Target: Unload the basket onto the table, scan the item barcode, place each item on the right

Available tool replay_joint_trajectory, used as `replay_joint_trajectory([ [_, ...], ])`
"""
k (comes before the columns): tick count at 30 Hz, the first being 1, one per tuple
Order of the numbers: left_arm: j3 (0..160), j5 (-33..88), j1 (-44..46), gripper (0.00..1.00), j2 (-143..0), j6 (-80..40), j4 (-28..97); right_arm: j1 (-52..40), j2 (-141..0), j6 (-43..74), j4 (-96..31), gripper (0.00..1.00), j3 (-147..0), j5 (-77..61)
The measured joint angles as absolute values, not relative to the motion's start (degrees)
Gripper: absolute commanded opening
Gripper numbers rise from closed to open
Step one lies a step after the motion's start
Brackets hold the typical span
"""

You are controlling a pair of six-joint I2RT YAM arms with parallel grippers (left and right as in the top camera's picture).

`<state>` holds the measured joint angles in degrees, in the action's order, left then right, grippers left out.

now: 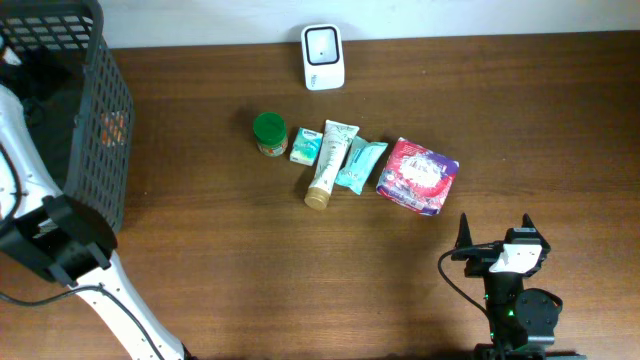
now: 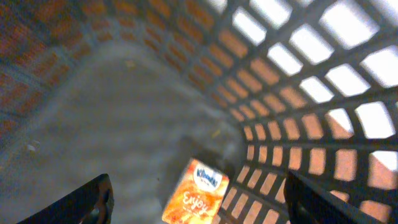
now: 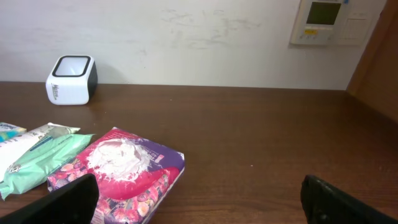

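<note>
Overhead: the left arm (image 1: pixel 18 140) is seen bent up from the near-left corner, its far end inside the black basket (image 1: pixel 100 130) at the far left of the counter (image 1: pixel 250 270); its end effector is hidden from this view. The right end effector (image 1: pixel 495 232) is held low over the near-right counter, pointed toward the far edge, fingers spread, nothing between them. A row of items lies mid-counter: green-lidded jar (image 1: pixel 270 133), small green box (image 1: pixel 305 146), tube (image 1: pixel 328 165), teal packet (image 1: pixel 358 165), red packet (image 1: pixel 418 176), each touching or just beside the next. The white scanner (image 1: pixel 323 57) is stood at the far edge, well apart from the row. Left wrist: the left end effector (image 2: pixel 198 208) is aimed down into the basket, fingers wide apart at both lower corners, nothing gripped. An orange tissue pack (image 2: pixel 200 186) lies on the basket floor against the mesh wall, below the gap; contact cannot be told. Right wrist: the fingers are seen apart and empty, level with the counter. The red packet is just ahead to the left, the teal packet and tube beside it, the scanner far left by the wall.
</note>
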<state>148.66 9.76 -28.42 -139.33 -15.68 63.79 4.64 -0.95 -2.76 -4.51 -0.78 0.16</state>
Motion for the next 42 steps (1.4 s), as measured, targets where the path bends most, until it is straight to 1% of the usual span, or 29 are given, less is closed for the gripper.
replay_joint_trajectory([
  [8,148.4,10.5,-27.6,0.84,-145.0,-11.7,66.3,4.6,-1.0,-2.8,-4.5,0.99,-0.8,0.2],
  [9,148.4,10.5,-27.6,0.76,-145.6,-11.5,66.4,4.6,-1.0,-2.8,-4.5,0.99,-0.8,0.2],
  [12,148.4,10.5,-27.6,0.75,-147.1,-11.3,66.6,4.6,-1.0,-2.8,-4.5,0.99,-0.8,0.2],
  [15,148.3,10.5,-27.6,0.69,-148.6,-11.3,66.6,4.6,-1.0,-2.8,-4.5,0.98,-0.8,0.2],
  [16,148.3,10.5,-27.6,0.65,-149.3,-11.3,66.6,4.6,-1.0,-2.7,-4.5,0.99,-0.8,0.2],
  [20,148.1,10.6,-27.6,0.57,-152.1,-11.1,66.0,4.6,-1.0,-2.7,-4.5,0.98,-0.8,0.2],
  [21,148.1,10.6,-27.6,0.48,-152.2,-11.1,65.8,4.6,-1.0,-2.8,-4.5,0.98,-0.8,0.2],
  [22,148.1,10.6,-27.6,0.43,-152.2,-11.1,65.7,4.6,-1.0,-2.7,-4.5,0.99,-0.8,0.2],
  [23,148.1,10.6,-27.6,0.36,-152.3,-11.1,65.8,4.6,-1.0,-2.8,-4.5,0.99,-0.8,0.2],
  [24,148.1,10.6,-27.6,0.36,-152.3,-11.0,66.1,4.6,-1.0,-2.7,-4.5,0.99,-0.8,0.2],
  [26,148.1,10.8,-27.6,0.43,-152.4,-10.8,66.7,4.6,-1.0,-2.7,-4.5,0.98,-0.8,0.2],
  [27,148.2,11.0,-27.6,0.48,-152.4,-10.8,66.8,4.6,-1.0,-2.8,-4.5,0.99,-0.8,0.2],
  [30,150.2,14.2,-27.9,0.56,-152.7,-10.6,69.2,4.6,-1.0,-2.8,-4.5,0.99,-0.8,0.2],
  [31,153.3,15.8,-28.2,0.63,-153.3,-10.5,71.5,4.6,-1.0,-2.8,-4.5,0.99,-0.8,0.2],
  [34,160.7,19.0,-30.1,0.64,-154.4,-10.5,75.4,4.6,-1.0,-2.8,-4.5,0.99,-0.8,0.2],
  [36,162.9,20.1,-31.8,0.64,-154.4,-10.5,76.6,4.6,-1.0,-2.8,-4.5,0.99,-0.8,0.2],
  [38,162.8,20.6,-33.0,0.63,-155.0,-10.2,77.2,4.6,-1.0,-2.8,-4.5,0.99,-0.8,0.2],
  [42,162.8,21.8,-32.0,0.57,-155.4,-9.8,77.1,4.6,-1.0,-2.8,-4.5,0.99,-0.8,0.2],
])
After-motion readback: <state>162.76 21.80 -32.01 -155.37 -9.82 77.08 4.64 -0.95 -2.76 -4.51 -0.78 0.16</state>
